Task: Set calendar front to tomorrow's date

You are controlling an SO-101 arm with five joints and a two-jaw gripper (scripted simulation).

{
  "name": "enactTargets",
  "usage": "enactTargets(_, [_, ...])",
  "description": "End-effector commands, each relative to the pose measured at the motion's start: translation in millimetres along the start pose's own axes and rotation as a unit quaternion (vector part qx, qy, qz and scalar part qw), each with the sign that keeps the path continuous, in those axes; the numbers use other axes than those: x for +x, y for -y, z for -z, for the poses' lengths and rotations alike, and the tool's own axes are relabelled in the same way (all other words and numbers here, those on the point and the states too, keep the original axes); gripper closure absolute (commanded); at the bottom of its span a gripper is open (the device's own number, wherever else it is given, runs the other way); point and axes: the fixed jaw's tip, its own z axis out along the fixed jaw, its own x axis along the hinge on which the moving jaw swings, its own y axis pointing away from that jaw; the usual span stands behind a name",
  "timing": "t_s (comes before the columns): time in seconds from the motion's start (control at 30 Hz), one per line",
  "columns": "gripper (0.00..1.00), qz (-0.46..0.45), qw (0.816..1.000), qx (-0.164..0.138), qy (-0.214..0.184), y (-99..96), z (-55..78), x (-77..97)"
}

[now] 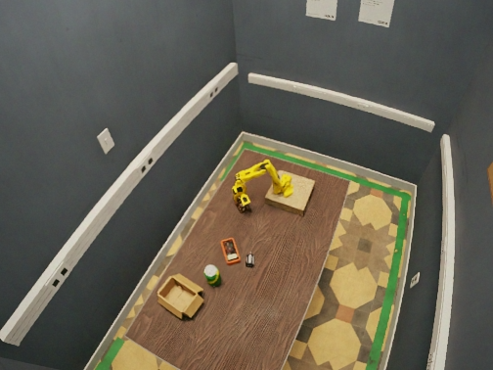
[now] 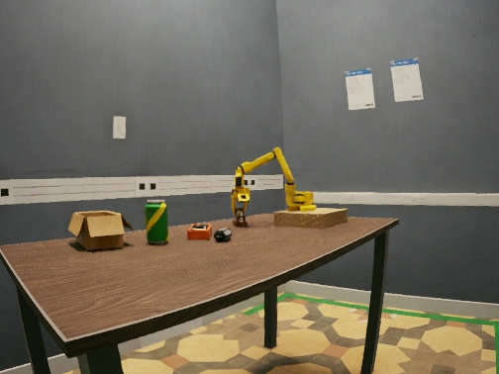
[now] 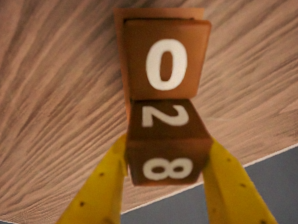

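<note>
My gripper (image 3: pixel 168 150) (image 2: pixel 241 204) is shut on a brown cube (image 3: pixel 167 137). In the wrist view the held cube shows a 2 on its far side and an 8 on the side nearer the camera, both turned sideways. The other brown cube (image 3: pixel 138 65) shows a white 0 on its upper face and sits over the tray (image 3: pixel 119 45), slightly askew to its rim. The held cube hides the near part of the tray; it looks raised above it. In the exterior view the calendar (image 2: pixel 240 224) is small, under the gripper. Its front with the month's name is not visible.
An orange box (image 1: pixel 230 251) (image 2: pixel 199 232), a small black object (image 1: pixel 250 259) (image 2: pixel 223 234), a green can (image 1: pixel 212 275) (image 2: pixel 156 222) and an open cardboard box (image 1: pixel 180 297) (image 2: pixel 99 230) stand farther out. The arm stands on a wooden block (image 1: pixel 291 193) (image 2: pixel 311 218).
</note>
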Motion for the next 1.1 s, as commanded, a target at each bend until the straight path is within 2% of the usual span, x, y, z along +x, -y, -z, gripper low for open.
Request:
enactTargets(0.0, [1.00, 0.003, 1.000, -0.012, 0.005, -5.0, -5.1, -0.5])
enactTargets(1.07, [1.00, 0.003, 1.000, -0.012, 0.005, -5.8, -16.7, -0.6])
